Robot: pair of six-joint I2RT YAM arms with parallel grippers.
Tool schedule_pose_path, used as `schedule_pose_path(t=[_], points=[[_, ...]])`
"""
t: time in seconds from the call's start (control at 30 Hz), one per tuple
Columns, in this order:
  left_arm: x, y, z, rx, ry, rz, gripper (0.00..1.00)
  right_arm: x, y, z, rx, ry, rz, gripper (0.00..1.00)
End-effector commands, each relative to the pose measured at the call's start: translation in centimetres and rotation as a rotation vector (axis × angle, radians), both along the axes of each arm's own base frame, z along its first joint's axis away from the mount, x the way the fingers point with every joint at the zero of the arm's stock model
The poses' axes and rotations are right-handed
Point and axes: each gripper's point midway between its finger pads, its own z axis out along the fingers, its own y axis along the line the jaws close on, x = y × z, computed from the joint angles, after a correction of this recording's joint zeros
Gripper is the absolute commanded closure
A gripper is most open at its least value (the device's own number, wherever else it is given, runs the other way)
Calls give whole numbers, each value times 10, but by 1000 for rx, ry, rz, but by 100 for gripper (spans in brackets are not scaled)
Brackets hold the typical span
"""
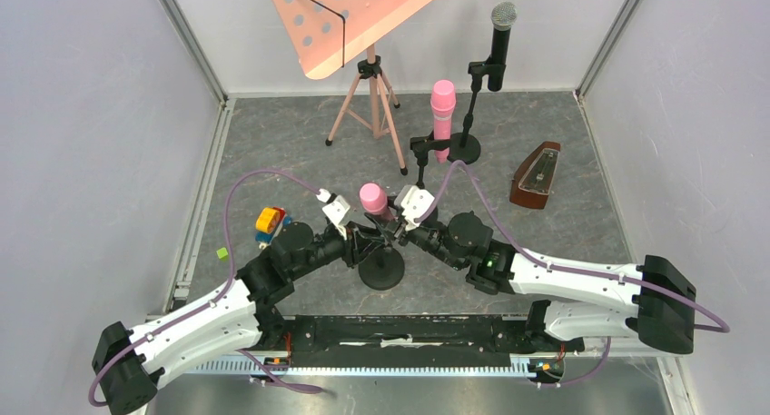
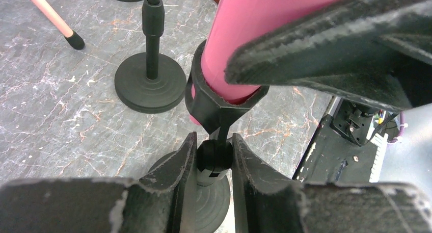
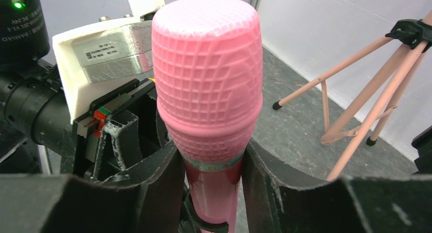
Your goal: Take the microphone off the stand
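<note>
- Grey marbled table [image 1: 590,133] boxed in by pale walls was the setting, fwiw.
- Dead centre near the arm bases, the pink microphone [image 1: 372,198] stood almost upright, its body seated in the clip [image 2: 214,105] of the stand [image 1: 381,271].
- From the right wrist view, the right gripper [image 3: 213,166] had both fingers at the microphone's neck just under the mesh head, one on each side, opening.
- Lower down, the left gripper [image 2: 214,156] was clamped on the stand's thin post right beneath the clip, fingers [image 2: 183,172] touching the black collar from both sides, so it wasn't on the mic at all.
- Both grippers met at the stand from opposite sides, left one below, right one above.
- Further back: a second pink mic [image 1: 442,115] and a black mic [image 1: 501,43] on their own stands, a pink music stand [image 1: 363,15], and a brown metronome [image 1: 536,174] off to the right.
- Some colourful blocks [image 1: 270,222] sat by the left arm.
</note>
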Motion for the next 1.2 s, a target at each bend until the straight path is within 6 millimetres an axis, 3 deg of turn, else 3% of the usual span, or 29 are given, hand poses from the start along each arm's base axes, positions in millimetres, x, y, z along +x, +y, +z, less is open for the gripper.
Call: schedule_pose_path(t=[0.0,0.13,0.37,0.47,0.63,0.77,0.97,1.07,1.17], points=[[1,4,-4,-8,28,25,97,-4,4,9,41,-3,-1,45],[-7,3,-12,26,44,-17,98,6,2,9,59,-6,-54,39],[-9,2,-16,40,52,-35,98,17,3,9,41,-31,-110,37],[-10,2,-19,49,54,-38,98,19,5,11,40,-33,-114,44],[-7,3,-22,67,59,-22,98,14,12,18,92,7,-78,76],[-5,3,-29,100,84,-12,98,9,16,26,119,17,-77,80],[-4,5,-34,112,85,-5,98,10,-8,61,314,41,-151,89],[0,10,-39,137,90,26,98,14,-17,68,526,235,-182,100],[1,11,-41,152,90,28,98,2,4,78,514,218,-88,100]])
